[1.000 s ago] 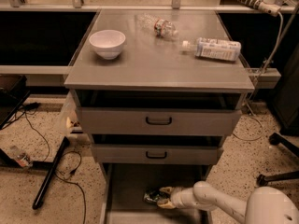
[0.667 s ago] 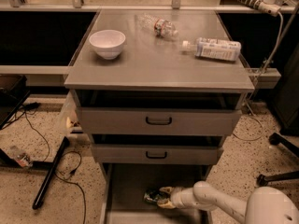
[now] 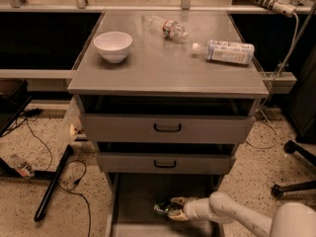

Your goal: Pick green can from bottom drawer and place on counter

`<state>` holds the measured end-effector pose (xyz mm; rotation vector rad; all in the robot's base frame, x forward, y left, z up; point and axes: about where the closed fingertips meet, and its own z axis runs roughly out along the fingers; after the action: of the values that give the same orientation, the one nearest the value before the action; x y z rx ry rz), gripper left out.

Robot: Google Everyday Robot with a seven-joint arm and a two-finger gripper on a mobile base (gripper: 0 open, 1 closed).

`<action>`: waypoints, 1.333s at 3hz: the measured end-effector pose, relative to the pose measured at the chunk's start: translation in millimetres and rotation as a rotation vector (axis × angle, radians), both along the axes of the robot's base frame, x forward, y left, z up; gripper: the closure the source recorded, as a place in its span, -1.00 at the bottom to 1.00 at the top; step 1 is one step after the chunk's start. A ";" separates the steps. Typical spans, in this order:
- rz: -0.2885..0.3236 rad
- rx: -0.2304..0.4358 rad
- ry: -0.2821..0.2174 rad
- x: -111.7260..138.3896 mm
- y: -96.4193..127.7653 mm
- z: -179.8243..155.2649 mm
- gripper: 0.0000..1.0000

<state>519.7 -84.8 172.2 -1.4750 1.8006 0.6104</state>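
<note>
White bowl (image 3: 113, 45) upright, well left of two clear plastic bottles lying on their sides: small bottle (image 3: 167, 27) at the back, larger labelled bottle (image 3: 227, 51) nearer the right edge. Top drawer (image 3: 123, 128) and middle drawer (image 3: 197, 163), black handles, both partly out. Cables (image 3: 42, 149) and black bar (image 3: 52, 184) on speckled floor at left. Gripper (image 3: 170, 209) below those drawers.

A single camera looks down from high in front of the cabinet, well above and behind the gripper (image 3: 172, 209), which sits low in frame inside the bottom drawer (image 3: 138, 196). The view faces the drawer fronts, with the whole tabletop (image 3: 163, 68) farther off.
</note>
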 end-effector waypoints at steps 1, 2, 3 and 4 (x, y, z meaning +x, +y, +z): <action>-0.003 0.017 -0.055 -3.6 -18.6 46.6 1.00; -0.004 0.001 -0.103 -10.6 -39.7 97.3 1.00; -0.008 -0.036 -0.141 -16.0 -59.4 147.8 1.00; -0.006 -0.070 -0.167 -19.6 -77.8 197.9 1.00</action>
<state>500.1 -162.6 370.0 -1.5195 1.7118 0.4114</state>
